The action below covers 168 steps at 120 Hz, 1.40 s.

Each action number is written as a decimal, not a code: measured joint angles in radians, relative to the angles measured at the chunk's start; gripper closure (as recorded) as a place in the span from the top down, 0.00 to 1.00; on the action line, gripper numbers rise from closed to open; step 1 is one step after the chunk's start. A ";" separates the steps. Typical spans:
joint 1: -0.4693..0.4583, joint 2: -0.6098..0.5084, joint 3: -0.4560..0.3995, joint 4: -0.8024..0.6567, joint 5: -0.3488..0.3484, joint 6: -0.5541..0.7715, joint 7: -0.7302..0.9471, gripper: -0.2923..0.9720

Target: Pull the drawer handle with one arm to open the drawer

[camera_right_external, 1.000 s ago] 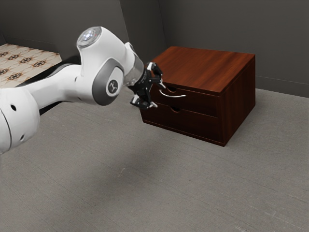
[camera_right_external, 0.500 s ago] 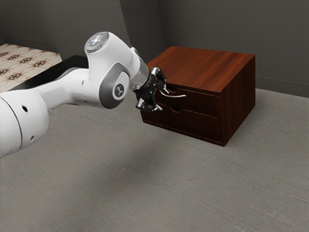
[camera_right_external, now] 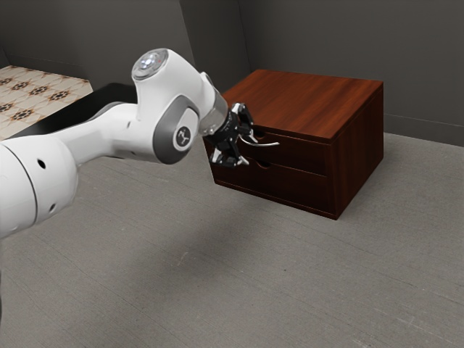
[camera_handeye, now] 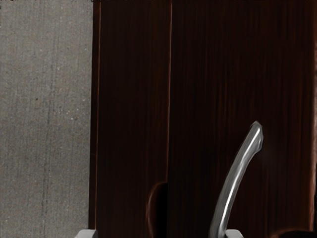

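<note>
- Exterior view gives the whole layout: the white arm [camera_right_external: 109, 141] comes in from the exterior view's left, and its black claw [camera_right_external: 238, 138] is right up against the front of a dark red wooden cabinet [camera_right_external: 312, 101] on the grey floor [camera_right_external: 217, 275].
- The cabinet has two drawers, one above the other. The silver handle [camera_right_external: 262, 143] is a curved bar standing off the upper drawer [camera_right_external: 301, 154], at the middle of its width.
- The claw's fingers are spread apart, one above the handle's near end and one below it, so the bar sits in the gap and isn't clamped.
- The upper drawer's front looks level with the lower drawer [camera_right_external: 290, 185], so it reads as shut.
- This view also takes in the room: dark walls and a patch of patterned tiles [camera_right_external: 36, 90] behind the arm.
- Wrist view is where the close-up detail is. The handle runs as a shiny bar toward the hand, passing between two pale fingertips [camera_handeye: 86, 234] set wide apart.
- It ends up just beside one fingertip. I can't tell if they're actually touching.
- Up close you also get the seam between the drawer fronts, with a small rounded notch [camera_handeye: 157, 208] cut into it.
</note>
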State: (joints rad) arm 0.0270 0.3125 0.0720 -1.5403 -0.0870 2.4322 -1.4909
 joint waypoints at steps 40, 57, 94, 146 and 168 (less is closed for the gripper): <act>-0.001 -0.019 0.000 -0.009 0.000 -0.004 -0.007 0.25; -0.002 -0.025 0.000 -0.013 0.000 -0.009 -0.009 0.20; -0.001 -0.045 -0.001 -0.049 0.002 -0.014 -0.014 0.16; -0.001 -0.128 -0.001 -0.156 0.003 -0.014 -0.018 0.16; 0.000 -0.176 -0.001 -0.215 -0.001 -0.006 -0.019 0.16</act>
State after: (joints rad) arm 0.0267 0.1370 0.0711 -1.7554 -0.0876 2.4258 -1.5097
